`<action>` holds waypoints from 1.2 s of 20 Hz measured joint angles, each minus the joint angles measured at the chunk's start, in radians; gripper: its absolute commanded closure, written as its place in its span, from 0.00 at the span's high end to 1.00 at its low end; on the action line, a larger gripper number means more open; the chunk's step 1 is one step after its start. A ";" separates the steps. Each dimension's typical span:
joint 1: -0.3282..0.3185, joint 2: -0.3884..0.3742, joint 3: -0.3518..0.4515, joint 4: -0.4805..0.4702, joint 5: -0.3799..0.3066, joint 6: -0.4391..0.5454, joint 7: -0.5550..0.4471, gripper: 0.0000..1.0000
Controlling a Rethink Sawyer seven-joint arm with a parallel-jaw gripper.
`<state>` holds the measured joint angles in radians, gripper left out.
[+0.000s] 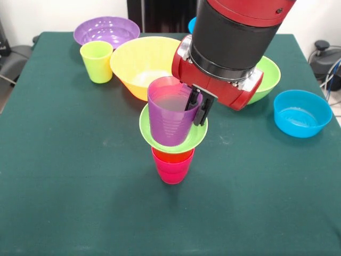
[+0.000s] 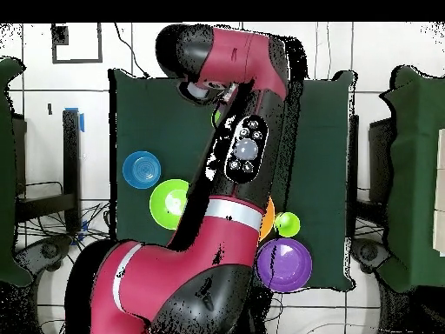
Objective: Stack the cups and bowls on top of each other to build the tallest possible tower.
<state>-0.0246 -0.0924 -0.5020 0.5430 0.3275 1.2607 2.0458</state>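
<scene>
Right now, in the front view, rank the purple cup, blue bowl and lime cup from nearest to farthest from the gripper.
1. Purple cup: at the gripper, atop the tower.
2. Lime cup: far left of the picture.
3. Blue bowl: right edge; close to the lime cup's distance, hard to separate.

Green table (image 1: 64, 176); black chair (image 1: 13, 56) beside it; cables (image 1: 331, 69).
</scene>
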 measured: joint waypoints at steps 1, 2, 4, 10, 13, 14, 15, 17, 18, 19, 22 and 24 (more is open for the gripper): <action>0.000 0.000 0.000 0.000 0.000 0.000 0.000 0.00; 0.000 0.000 0.000 0.000 0.000 0.000 0.000 0.00; 0.000 0.000 0.000 0.000 0.000 0.000 0.000 0.00; 0.000 0.002 0.000 0.000 0.000 0.000 0.000 0.00; -0.001 0.005 0.000 0.000 0.000 0.001 0.000 0.00; -0.001 0.006 0.000 0.000 0.000 0.002 0.000 0.00; -0.001 0.007 0.000 0.000 0.000 0.003 0.000 0.00; -0.003 0.010 0.000 0.000 0.000 0.009 0.000 0.00; -0.003 0.011 0.000 0.000 0.000 0.011 0.000 0.00; -0.004 0.011 0.000 0.000 0.000 0.013 0.000 0.00; -0.005 0.014 0.000 0.000 0.000 0.019 0.000 0.00; -0.007 0.016 0.000 0.000 0.000 0.023 0.000 0.00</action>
<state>-0.0316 -0.0765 -0.5020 0.5429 0.3277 1.2835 2.0458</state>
